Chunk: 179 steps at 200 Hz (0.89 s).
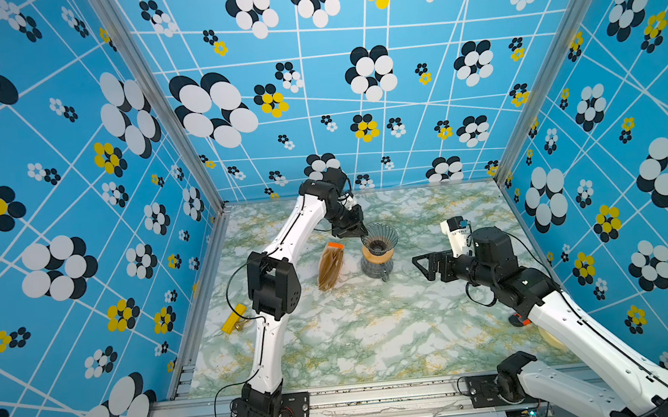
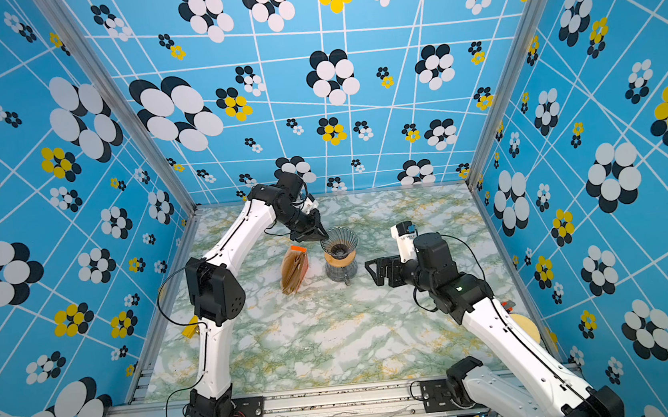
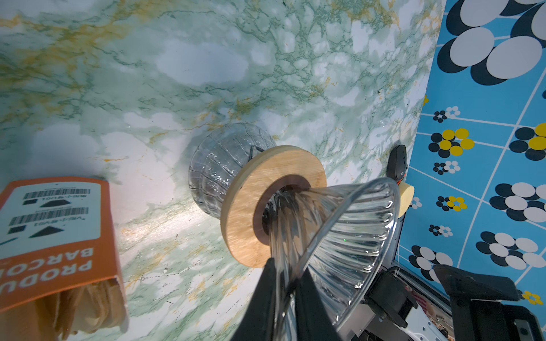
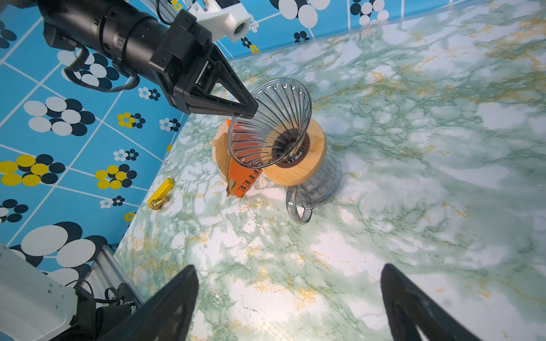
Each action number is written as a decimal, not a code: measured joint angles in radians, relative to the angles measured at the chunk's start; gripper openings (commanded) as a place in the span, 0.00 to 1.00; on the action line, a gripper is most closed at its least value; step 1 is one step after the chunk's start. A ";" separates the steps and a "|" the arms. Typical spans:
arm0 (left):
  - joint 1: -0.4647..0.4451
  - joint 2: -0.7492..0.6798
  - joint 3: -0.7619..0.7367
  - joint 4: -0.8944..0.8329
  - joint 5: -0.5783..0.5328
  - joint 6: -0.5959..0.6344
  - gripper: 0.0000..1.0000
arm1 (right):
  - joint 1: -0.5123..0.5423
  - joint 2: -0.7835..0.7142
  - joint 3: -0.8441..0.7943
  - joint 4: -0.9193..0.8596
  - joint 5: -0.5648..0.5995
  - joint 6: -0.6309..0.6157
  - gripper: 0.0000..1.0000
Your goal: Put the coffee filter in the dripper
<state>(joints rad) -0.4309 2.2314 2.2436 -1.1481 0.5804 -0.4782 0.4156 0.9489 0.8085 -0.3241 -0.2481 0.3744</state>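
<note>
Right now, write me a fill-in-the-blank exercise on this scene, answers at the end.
The left gripper is clamped on the rim of the ribbed glass ____.
The right gripper hangs with jaws ____, holding nothing.
The wooden ring rests on top of the handled glass ____.
The filter packet lying beside it has a tag coloured ____.
Missing words: dripper, open, jug, orange.

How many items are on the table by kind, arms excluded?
glass: 2 (dripper, jug)
wooden ring: 1
filter packet: 1
yellow metal part: 1
pale round disc, partly hidden: 1
small black-and-orange item, partly hidden: 1
loose single filter: 0 seen
total: 7
</note>
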 measured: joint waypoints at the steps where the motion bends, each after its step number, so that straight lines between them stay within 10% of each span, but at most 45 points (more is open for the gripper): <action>1: 0.001 0.000 0.000 0.000 0.000 0.000 0.16 | 0.000 0.000 0.000 0.000 0.000 0.000 0.98; 114: 0.006 -0.008 0.000 0.001 -0.008 0.019 0.42 | 0.000 0.000 0.000 -0.003 0.000 0.000 0.98; 179: 0.006 -0.161 -0.036 -0.007 -0.066 0.065 0.89 | 0.000 -0.013 0.000 -0.019 0.007 0.000 0.98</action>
<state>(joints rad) -0.4244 2.0701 2.2078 -1.1549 0.5148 -0.4129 0.4156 0.9360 0.8085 -0.3428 -0.2413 0.3744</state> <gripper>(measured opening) 0.814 0.978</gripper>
